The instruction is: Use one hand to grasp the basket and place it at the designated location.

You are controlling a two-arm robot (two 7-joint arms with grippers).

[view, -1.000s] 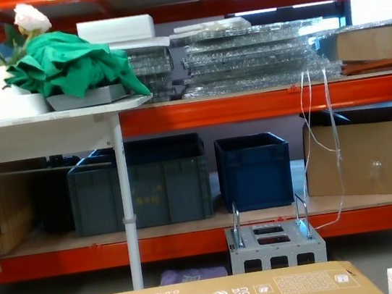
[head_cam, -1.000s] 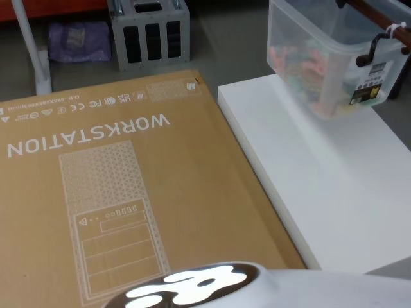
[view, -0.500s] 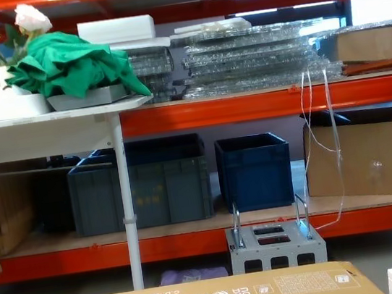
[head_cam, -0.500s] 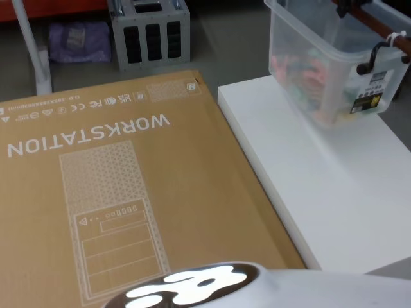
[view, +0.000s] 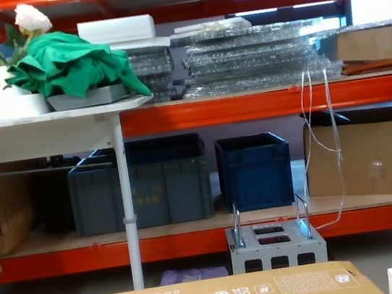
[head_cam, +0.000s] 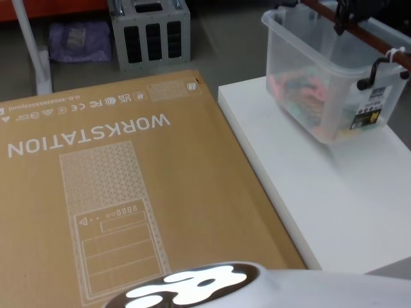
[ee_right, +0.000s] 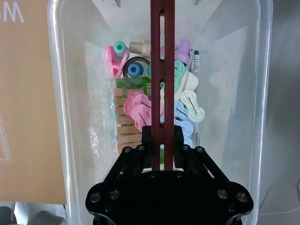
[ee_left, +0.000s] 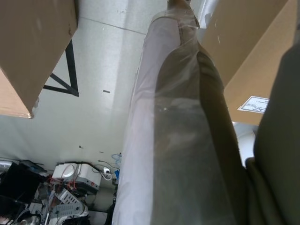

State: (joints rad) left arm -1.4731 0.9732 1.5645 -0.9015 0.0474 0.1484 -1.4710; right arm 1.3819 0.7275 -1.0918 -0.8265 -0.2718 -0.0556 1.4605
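Observation:
The basket (head_cam: pixel 319 83), a translucent whitish tub with coloured pegs and small items inside, is at the far right end of the white table (head_cam: pixel 334 205). Whether its base touches the table I cannot tell. My right gripper (head_cam: pixel 349 11) reaches it from above. In the right wrist view the right gripper (ee_right: pixel 162 140) is shut on the basket's reddish-brown slotted bar handle (ee_right: pixel 162 56), about midway along the bar and over the basket's (ee_right: pixel 56 93) middle. White zip ties fasten the handle (head_cam: pixel 393 52) to a black clip at the rim.
A large flat cardboard box (head_cam: pixel 115 179) marked WORKSTATION lies to the left of the white table. Beyond it on the floor stands a small grey metal box (head_cam: pixel 149 29) with two upright handles. Dark blue crates (view: pixel 254 172) sit on the orange shelving behind.
The basket, still held by the right gripper, has moved down and slightly left in the head view, lower over the white table.

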